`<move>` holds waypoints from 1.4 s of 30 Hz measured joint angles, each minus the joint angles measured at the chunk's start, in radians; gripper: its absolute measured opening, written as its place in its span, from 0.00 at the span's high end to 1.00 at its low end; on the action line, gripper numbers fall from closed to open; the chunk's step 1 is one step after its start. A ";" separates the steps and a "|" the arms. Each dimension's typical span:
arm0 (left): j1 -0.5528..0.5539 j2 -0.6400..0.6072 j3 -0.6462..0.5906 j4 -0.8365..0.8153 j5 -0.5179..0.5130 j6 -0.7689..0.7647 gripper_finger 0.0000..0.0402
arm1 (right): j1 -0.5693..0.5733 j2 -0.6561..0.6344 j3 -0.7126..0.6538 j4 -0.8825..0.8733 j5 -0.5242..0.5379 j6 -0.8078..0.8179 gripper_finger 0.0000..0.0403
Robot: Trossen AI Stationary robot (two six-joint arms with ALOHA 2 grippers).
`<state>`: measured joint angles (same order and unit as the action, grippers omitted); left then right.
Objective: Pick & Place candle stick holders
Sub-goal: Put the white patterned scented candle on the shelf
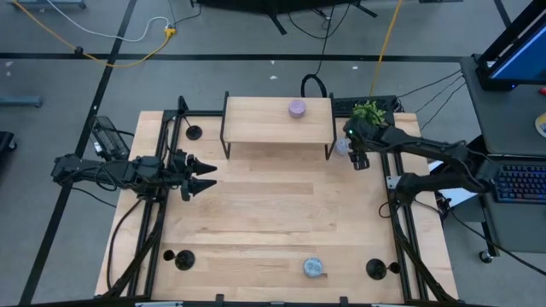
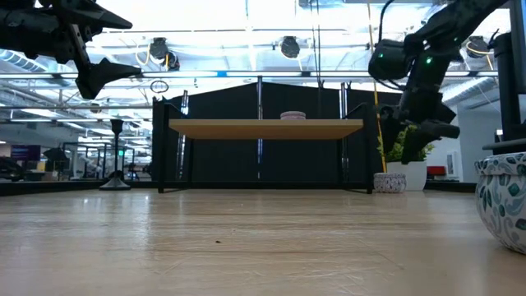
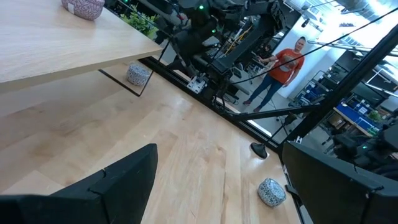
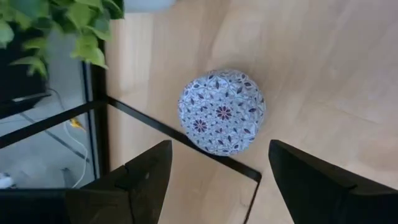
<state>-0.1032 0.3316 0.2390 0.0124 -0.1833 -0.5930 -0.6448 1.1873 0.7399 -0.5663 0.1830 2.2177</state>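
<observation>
Table (image 1: 273,222): light wood.

Shelf (image 1: 277,119), 12 o'clock: wood top on black legs, carrying a lilac pot (image 1: 297,108).

Left gripper (image 1: 207,175), 9 o'clock: raised, fingers spread, grasping nothing.

Right gripper (image 4: 217,180), 2 o'clock: fingers apart, empty, hovering beside a patterned round pot (image 4: 222,111) by the shelf's leg; a green plant (image 1: 369,111) just beyond.

Candle stick holders: one at 11 o'clock (image 1: 194,132), one at 7 o'clock (image 1: 183,258), one at 5 o'clock (image 1: 376,269).

Second patterned pot (image 1: 313,268), 6 o'clock.
</observation>
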 joint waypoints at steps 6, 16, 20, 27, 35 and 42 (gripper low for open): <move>0.000 0.000 0.000 0.000 0.000 -0.005 0.13 | -0.043 0.041 0.000 0.018 -0.034 -0.042 0.35; 0.000 0.000 0.000 0.000 0.000 -0.014 0.13 | -0.048 0.047 0.000 0.013 -0.057 -0.063 0.35; 0.000 0.000 0.000 0.000 0.000 -0.014 0.13 | -0.048 0.047 0.000 0.012 -0.057 -0.065 0.35; 0.000 0.000 0.000 0.000 0.001 -0.014 0.13 | -0.048 0.047 0.000 0.008 -0.057 -0.101 0.35; 0.000 0.000 0.000 0.000 0.001 0.002 0.13 | -0.048 0.046 0.000 0.009 -0.055 -0.233 0.34; 0.000 0.000 0.000 0.000 0.001 0.012 0.13 | -0.047 0.045 0.000 0.039 -0.053 -0.360 0.34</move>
<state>-0.1028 0.3317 0.2390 0.0124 -0.1822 -0.5810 -0.6922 1.2327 0.7395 -0.5269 0.1301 1.8574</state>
